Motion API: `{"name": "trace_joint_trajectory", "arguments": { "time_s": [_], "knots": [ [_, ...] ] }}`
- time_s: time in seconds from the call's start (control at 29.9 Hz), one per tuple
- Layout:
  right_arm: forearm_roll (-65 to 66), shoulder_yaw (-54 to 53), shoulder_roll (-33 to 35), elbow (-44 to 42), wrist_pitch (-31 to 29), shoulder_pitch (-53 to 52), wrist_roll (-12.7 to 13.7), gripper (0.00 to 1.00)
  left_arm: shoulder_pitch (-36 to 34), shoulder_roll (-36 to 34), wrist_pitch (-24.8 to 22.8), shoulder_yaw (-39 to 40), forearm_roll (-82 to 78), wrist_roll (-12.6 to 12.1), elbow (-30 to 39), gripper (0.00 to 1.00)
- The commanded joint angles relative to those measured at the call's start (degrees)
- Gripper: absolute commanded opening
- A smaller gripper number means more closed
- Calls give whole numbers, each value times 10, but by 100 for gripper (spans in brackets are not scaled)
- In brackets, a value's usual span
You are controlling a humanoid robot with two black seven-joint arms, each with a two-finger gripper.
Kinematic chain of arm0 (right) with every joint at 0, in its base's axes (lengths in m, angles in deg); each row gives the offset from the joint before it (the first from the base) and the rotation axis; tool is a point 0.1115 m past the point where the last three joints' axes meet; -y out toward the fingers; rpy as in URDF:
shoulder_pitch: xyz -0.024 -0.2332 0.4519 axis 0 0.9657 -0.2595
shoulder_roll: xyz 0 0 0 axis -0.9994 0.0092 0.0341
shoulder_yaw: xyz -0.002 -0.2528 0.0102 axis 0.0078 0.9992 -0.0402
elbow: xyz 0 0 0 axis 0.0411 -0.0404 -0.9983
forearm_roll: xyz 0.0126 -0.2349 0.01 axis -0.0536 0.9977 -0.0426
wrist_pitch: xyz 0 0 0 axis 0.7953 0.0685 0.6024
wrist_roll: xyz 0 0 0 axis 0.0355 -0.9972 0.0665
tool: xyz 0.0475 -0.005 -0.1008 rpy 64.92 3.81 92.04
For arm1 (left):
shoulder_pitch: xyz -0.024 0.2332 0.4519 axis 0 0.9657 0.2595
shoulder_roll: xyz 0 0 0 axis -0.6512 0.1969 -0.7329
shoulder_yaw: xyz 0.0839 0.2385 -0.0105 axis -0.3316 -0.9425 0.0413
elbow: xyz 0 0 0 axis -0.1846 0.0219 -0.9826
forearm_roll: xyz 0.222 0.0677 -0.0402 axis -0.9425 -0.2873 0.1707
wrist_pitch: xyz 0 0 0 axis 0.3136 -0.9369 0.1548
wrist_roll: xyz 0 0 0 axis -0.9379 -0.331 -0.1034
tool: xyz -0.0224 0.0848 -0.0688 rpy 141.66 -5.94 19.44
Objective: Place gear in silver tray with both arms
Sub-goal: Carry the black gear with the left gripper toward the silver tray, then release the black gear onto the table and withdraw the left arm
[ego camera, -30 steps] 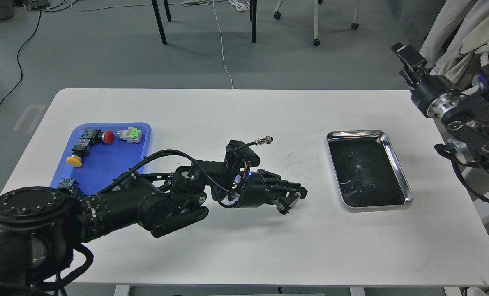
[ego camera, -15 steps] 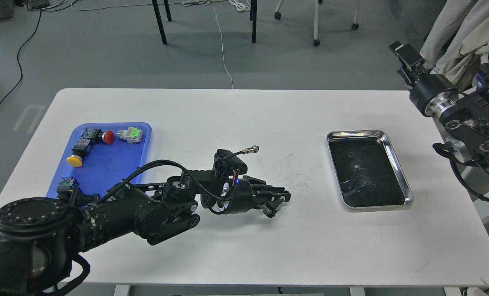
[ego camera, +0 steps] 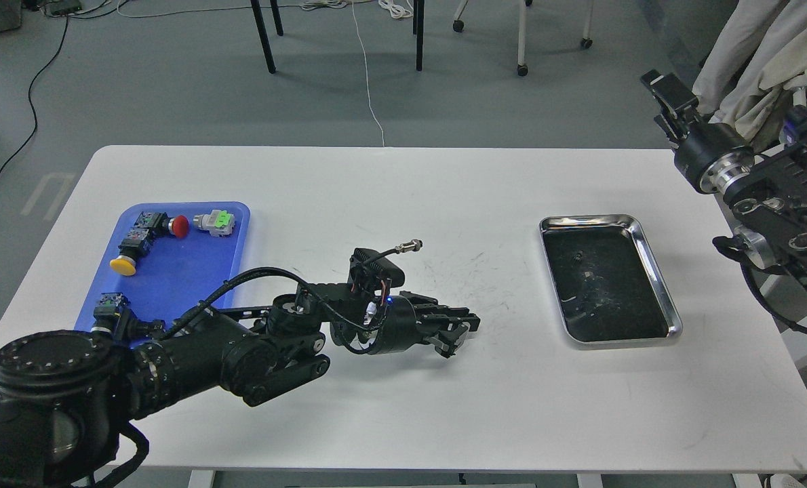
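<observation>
A white worktop [ego camera: 390, 203] stands on a grey floor [ego camera: 173, 88]. Beyond its far edge are black chair legs [ego camera: 265, 37] and white castor legs [ego camera: 522, 41]. A white cable [ego camera: 369, 95] and a black cable [ego camera: 27, 122] trail over the floor. Pale cloth [ego camera: 756, 54] hangs beyond its far right corner.

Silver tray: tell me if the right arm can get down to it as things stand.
Probably yes. The right gripper is raised beyond the table's right edge, and nothing stands between it and the silver tray; the left gripper sits well short of it.

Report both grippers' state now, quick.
Left gripper: over the table, fingers too dark to separate; cannot tell.
Right gripper: raised off the table's right edge, seen small, cannot tell if open; empty.
</observation>
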Motion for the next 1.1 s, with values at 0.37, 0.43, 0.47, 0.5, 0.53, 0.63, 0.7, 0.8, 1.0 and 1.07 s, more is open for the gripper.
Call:
{"name": "trace_joint_trajectory", "arguments": {
  "time_s": [0.37,0.43,0.47,0.5,0.53,0.63,0.7,0.8,1.0,1.07],
  "knots": [
    [0,0,-4,1,-2,0,0,93,-2,0,0,3,12,8,1,31],
    [0,1,-4,1,-2,0,0,93,-2,0,0,3,12,8,1,33],
    [0,0,-4,1,-2,0,0,93,-2,0,0,3,12,10,1,36],
    [0,0,-4,1,-2,0,0,93,-2,0,0,3,13,12,1,39],
    [0,1,-4,1,-2,0,0,93,-2,0,0,3,17,16,1,42],
    [0,1,-4,1,-3,0,0,93,-7,0,0,12,32,29,2,48],
    [0,0,-4,2,-4,-1,0,93,-12,0,0,23,36,38,3,49],
    [0,1,-4,2,-6,-7,0,93,-41,0,-1,38,48,40,4,51],
    [-1,2,-4,13,-7,-16,0,94,-95,-98,-5,68,159,44,7,57],
    [-1,1,-4,25,-8,-23,0,94,-96,-130,-4,70,199,44,8,60]
  ]
}}
